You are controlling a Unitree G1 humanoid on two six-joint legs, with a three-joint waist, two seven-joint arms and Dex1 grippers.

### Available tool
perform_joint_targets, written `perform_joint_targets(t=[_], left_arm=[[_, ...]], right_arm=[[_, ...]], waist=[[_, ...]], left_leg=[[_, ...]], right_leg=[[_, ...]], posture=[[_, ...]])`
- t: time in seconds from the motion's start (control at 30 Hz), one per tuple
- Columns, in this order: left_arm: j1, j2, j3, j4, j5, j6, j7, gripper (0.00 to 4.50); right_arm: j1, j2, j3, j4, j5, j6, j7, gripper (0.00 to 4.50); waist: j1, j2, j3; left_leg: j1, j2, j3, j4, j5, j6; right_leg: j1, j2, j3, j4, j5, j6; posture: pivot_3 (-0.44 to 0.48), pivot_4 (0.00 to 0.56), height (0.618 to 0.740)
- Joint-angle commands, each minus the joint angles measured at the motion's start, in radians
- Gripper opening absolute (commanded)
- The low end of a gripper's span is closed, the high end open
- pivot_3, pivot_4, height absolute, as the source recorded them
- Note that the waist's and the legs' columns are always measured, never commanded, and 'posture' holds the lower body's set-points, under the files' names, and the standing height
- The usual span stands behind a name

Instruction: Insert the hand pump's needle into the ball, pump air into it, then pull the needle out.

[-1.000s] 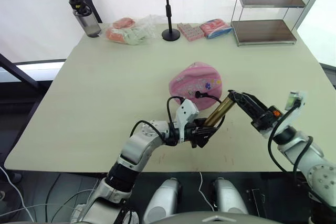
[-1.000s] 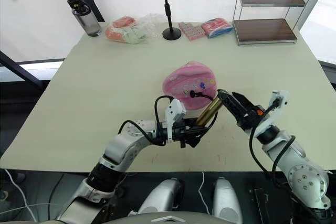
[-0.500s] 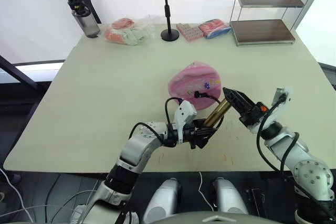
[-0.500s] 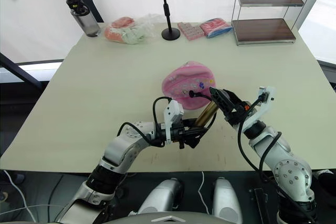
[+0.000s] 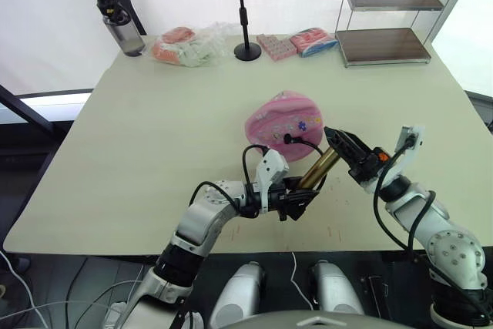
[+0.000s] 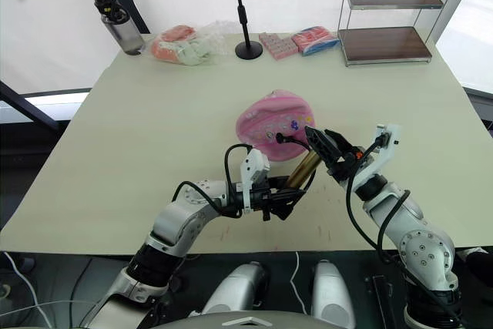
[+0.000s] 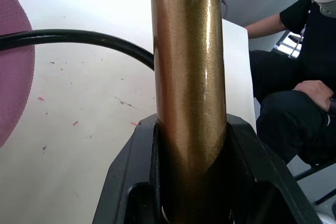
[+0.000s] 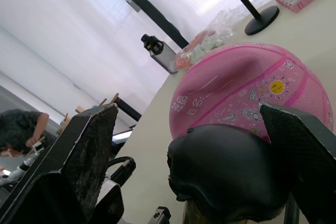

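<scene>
The pink ball (image 5: 286, 122) rests mid-table. The hand pump (image 5: 319, 169), a gold cylinder, slants up just in front of it. My left gripper (image 5: 297, 197) is shut on its lower end, both fingers (image 7: 131, 167) pressed against the barrel. The pump's black hose (image 5: 306, 143) curves over to a small black fitting on the ball (image 5: 287, 138); the needle itself is hidden. My right gripper (image 5: 334, 142) is open at the pump's top end. Its fingers (image 8: 86, 153) stand on either side of the black knob handle (image 8: 226, 177), with a gap on one side.
Along the table's far edge stand a dark bottle (image 5: 119, 24), bagged goods (image 5: 185, 45), a black pole stand (image 5: 247, 50), pink packets (image 5: 278, 45) and a wire shelf (image 5: 389, 19). A seated person in dark clothes (image 7: 302, 85) is beyond the table's near side.
My right gripper has moved a little left, toward the ball, and now straddles the pump's knob. The left gripper, pump and ball have held still.
</scene>
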Motion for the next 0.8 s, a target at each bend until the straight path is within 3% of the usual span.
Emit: perform_joint_targets(t=[0.03,0.2,0.3,0.4,0.47,0.73,0.77,0.8], left_arm=[[0.005,-0.007,-0.003,-0.032,-0.003,-0.021,-0.003,1.01],[0.010,-0.007,-0.004,-0.033,-0.001,-0.022,-0.004,1.01],[0.013,-0.007,-0.005,-0.031,0.001,-0.024,-0.004,1.01],[0.014,-0.007,-0.006,-0.029,0.002,-0.027,-0.005,1.01],[0.015,-0.007,-0.007,-0.029,0.003,-0.027,-0.005,1.01],[0.016,-0.010,0.011,-0.027,-0.037,0.027,-0.011,1.01],[0.017,-0.005,0.011,-0.031,-0.036,0.025,-0.016,1.81],[0.018,-0.002,0.014,-0.035,-0.041,0.029,-0.021,2.06]], right_arm=[[-0.013,-0.004,0.003,-0.024,0.005,-0.001,0.013,4.50],[-0.014,-0.005,0.007,-0.024,0.000,0.001,0.012,4.50],[-0.014,-0.007,0.007,-0.025,0.002,0.006,0.012,3.78],[-0.014,-0.009,0.008,-0.024,0.003,0.009,0.012,2.38],[-0.014,-0.010,0.008,-0.025,0.003,0.011,0.011,2.00],[-0.017,-0.012,0.012,-0.023,-0.003,0.019,0.012,1.99],[-0.018,-0.018,0.018,-0.022,-0.015,0.023,0.015,1.99],[-0.018,-0.026,0.026,-0.022,-0.031,0.025,0.023,1.99]], waist=[[-0.002,0.000,0.000],[-0.005,0.000,0.000],[-0.005,0.000,0.000],[-0.005,0.000,0.000],[-0.005,0.000,0.000],[-0.005,0.000,0.000],[-0.005,0.000,0.000],[-0.006,0.000,0.000]], left_leg=[[0.000,0.000,0.000,0.000,0.000,0.000],[0.000,0.000,0.000,0.000,0.000,0.000],[0.000,0.000,0.000,0.000,0.000,0.000],[0.000,0.000,0.000,0.000,0.000,0.000],[0.000,0.000,0.000,0.000,0.000,0.000],[0.000,0.000,0.000,0.000,0.000,0.000],[0.000,0.000,0.000,0.000,0.000,0.000],[0.000,0.000,0.000,0.000,0.000,0.000]], right_leg=[[0.000,0.000,0.000,0.000,0.000,0.000],[0.000,0.000,0.000,0.000,0.000,0.000],[0.000,0.000,0.000,0.000,0.000,0.000],[0.000,0.000,0.000,0.000,0.000,0.000],[0.000,0.000,0.000,0.000,0.000,0.000],[0.000,0.000,0.000,0.000,0.000,0.000],[0.000,0.000,0.000,0.000,0.000,0.000],[0.000,0.000,0.000,0.000,0.000,0.000]], posture=[[0.000,0.150,0.740],[0.000,0.150,0.740],[0.000,0.150,0.740],[0.000,0.150,0.740],[0.000,0.150,0.740],[0.000,0.150,0.740],[0.000,0.150,0.740],[0.000,0.150,0.740]])
